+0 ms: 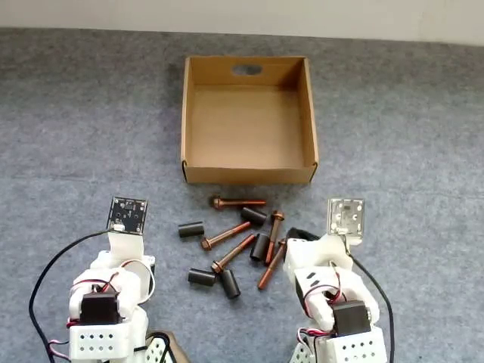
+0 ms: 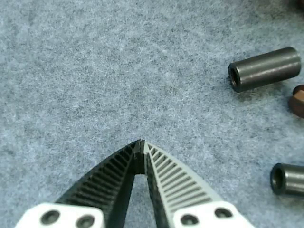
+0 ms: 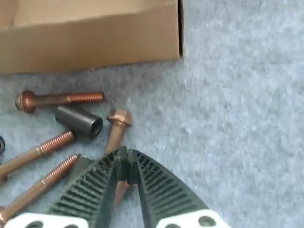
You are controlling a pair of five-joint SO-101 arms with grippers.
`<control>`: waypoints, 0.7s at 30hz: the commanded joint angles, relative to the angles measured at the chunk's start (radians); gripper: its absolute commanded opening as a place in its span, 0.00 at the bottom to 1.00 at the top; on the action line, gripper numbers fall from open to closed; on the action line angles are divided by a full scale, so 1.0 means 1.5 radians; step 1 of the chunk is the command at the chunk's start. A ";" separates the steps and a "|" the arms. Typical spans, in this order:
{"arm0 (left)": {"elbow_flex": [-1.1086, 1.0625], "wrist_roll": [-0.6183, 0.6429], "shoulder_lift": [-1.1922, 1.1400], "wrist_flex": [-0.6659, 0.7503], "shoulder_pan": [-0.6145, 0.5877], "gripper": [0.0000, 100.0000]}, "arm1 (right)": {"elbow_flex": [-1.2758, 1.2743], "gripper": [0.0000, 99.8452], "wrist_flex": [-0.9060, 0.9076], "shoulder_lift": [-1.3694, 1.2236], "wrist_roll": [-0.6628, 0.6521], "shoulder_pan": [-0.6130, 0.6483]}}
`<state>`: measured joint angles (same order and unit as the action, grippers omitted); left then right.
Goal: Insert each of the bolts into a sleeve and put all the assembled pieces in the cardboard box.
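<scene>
Several copper bolts and black sleeves lie loose on the grey carpet in front of the cardboard box [image 1: 246,173]. One bolt [image 1: 238,202] lies nearest the box, and a sleeve [image 1: 191,229] lies at the left of the pile. My left gripper [image 2: 141,145] is shut and holds nothing, low over bare carpet, with two sleeves [image 2: 264,69] [image 2: 287,179] off to its side. My right gripper [image 3: 124,154] is shut, its tips just above the shank of a bolt [image 3: 115,127]. Close by lie a sleeve [image 3: 80,120] and another bolt [image 3: 59,99].
The box is open at the top, with a hand slot [image 1: 247,70] in its far wall. Its front wall [image 3: 90,40] stands a short way beyond the right gripper. The left arm [image 1: 110,295] and right arm [image 1: 333,299] flank the pile.
</scene>
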<state>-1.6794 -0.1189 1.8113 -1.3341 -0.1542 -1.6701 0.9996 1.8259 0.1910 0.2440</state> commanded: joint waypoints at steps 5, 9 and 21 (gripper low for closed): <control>-0.012 0.000 0.005 -0.003 -0.006 0.01 | -0.090 0.01 -0.096 0.005 -0.005 -0.004; -0.012 0.000 0.005 -0.003 -0.006 0.01 | -0.090 0.01 -0.145 0.004 -0.005 -0.004; -0.012 0.000 0.005 -0.003 -0.006 0.01 | -0.058 0.01 -0.062 0.005 -0.228 -0.008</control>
<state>-1.6794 -0.1189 1.8113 -1.3341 -0.1542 -1.6701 0.8339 1.8259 0.0790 0.2440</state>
